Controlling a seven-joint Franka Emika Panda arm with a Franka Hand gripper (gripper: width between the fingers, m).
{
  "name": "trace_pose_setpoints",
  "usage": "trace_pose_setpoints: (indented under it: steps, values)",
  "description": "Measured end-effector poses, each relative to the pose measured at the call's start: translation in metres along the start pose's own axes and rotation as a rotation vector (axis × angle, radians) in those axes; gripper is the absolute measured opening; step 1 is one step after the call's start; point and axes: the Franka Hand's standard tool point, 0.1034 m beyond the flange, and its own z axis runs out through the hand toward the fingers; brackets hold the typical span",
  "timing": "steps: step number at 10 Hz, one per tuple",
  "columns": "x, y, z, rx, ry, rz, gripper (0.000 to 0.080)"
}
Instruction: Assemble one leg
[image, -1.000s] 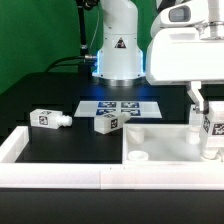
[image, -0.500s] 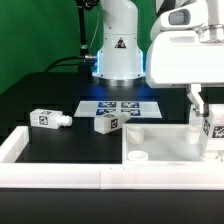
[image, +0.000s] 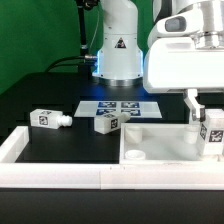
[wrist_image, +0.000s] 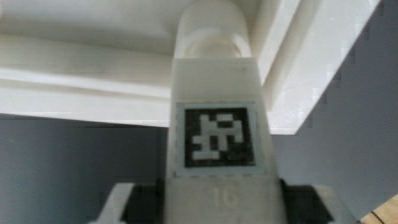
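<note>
My gripper (image: 209, 128) is shut on a leg (image: 213, 134), a stubby white block with a black-and-white tag, held upright over the right end of the large white tray-like panel (image: 165, 145). In the wrist view the leg (wrist_image: 221, 120) fills the middle, its tag facing the camera and its round end pointing at the panel's rim (wrist_image: 89, 85); the fingers (wrist_image: 128, 200) clamp both its sides. Two more legs lie on the black table: one at the exterior view's left (image: 46, 118) and one near the middle (image: 107, 123).
The marker board (image: 118, 107) lies flat behind the loose legs, in front of the robot base (image: 118, 50). A white wall (image: 60, 170) borders the front of the table. The panel has round holes, one near its front left corner (image: 137, 156).
My gripper with the leg has shifted a little lower. The loose legs have not moved; the panel has shifted slightly left.
</note>
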Motion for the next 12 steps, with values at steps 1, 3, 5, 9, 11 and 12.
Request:
trace_pose_setpoints:
  steps: [1,3,5,9,11,12]
  values:
    - [0.000,0.000,0.000,0.000,0.000,0.000,0.0292]
    - [-0.001,0.000,0.001,0.000,-0.011,0.000,0.0515]
    - [0.001,-0.003,-0.001,0.008,-0.085,0.007,0.0622]
    - [0.001,-0.007,0.001,0.015,-0.363,0.058,0.0648]
    - [-0.005,0.000,0.003,0.014,-0.507,0.083,0.0648]
    - [-0.006,0.002,0.004,0.013,-0.508,0.100,0.0648]
